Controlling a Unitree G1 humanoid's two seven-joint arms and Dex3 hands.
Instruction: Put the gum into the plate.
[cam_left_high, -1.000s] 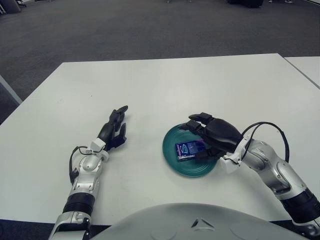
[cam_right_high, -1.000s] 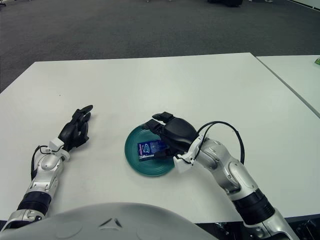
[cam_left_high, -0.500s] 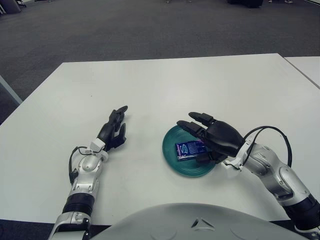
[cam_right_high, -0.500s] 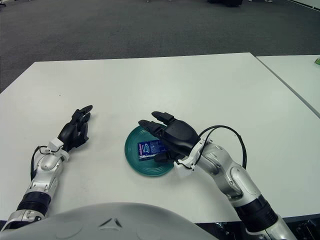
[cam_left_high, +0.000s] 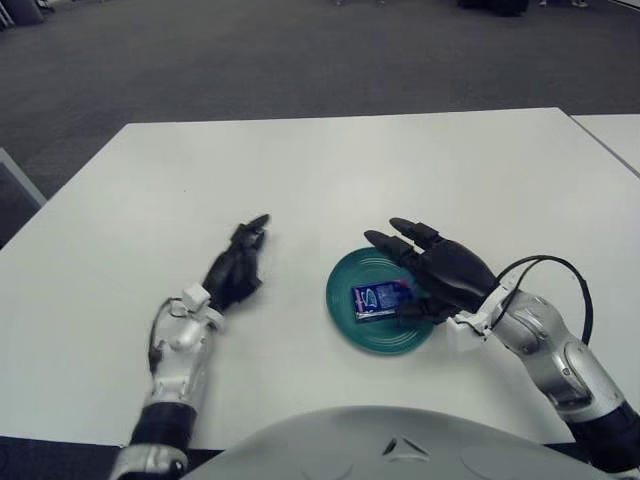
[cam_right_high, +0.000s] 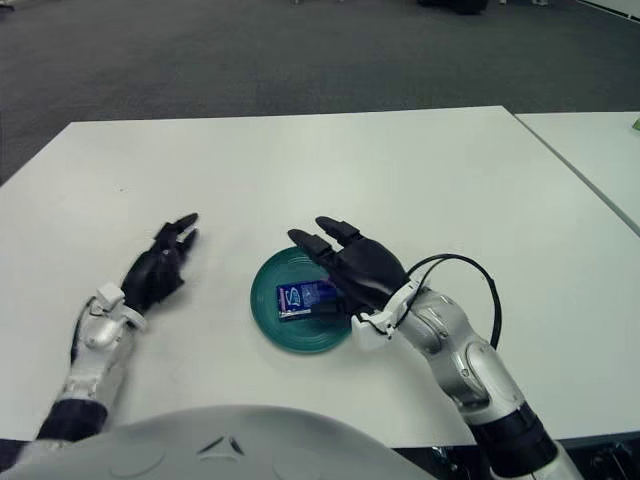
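Nearest to the camera, the curved grey top of the robot's body (cam_left_high: 390, 440) fills the lower edge of the view. Just beyond it, the right hand (cam_left_high: 445, 272) reaches in from the right side, and its black fingers (cam_left_high: 392, 244) are spread out and released, holding nothing. They stretch over the right part of the plate (cam_left_high: 345, 320), and the thumb shows close to the gum. A black cable (cam_left_high: 545, 265) makes a loop above the silver forearm behind the wrist.

The gum (cam_left_high: 380, 299) is a small blue packet, and it lies flat inside the teal plate, a little right of the middle. The plate stands on the white worktop (cam_left_high: 330, 170), between the two hands.

On the left side, the left hand (cam_left_high: 236, 268) shows well apart from the plate. Its fingers are relaxed and mostly straight, pointing away from the robot, and they hold nothing.

Farther away, the worktop ends and grey carpet floor (cam_left_high: 250, 60) begins. A second white table (cam_left_high: 610, 130) shows at the right edge.
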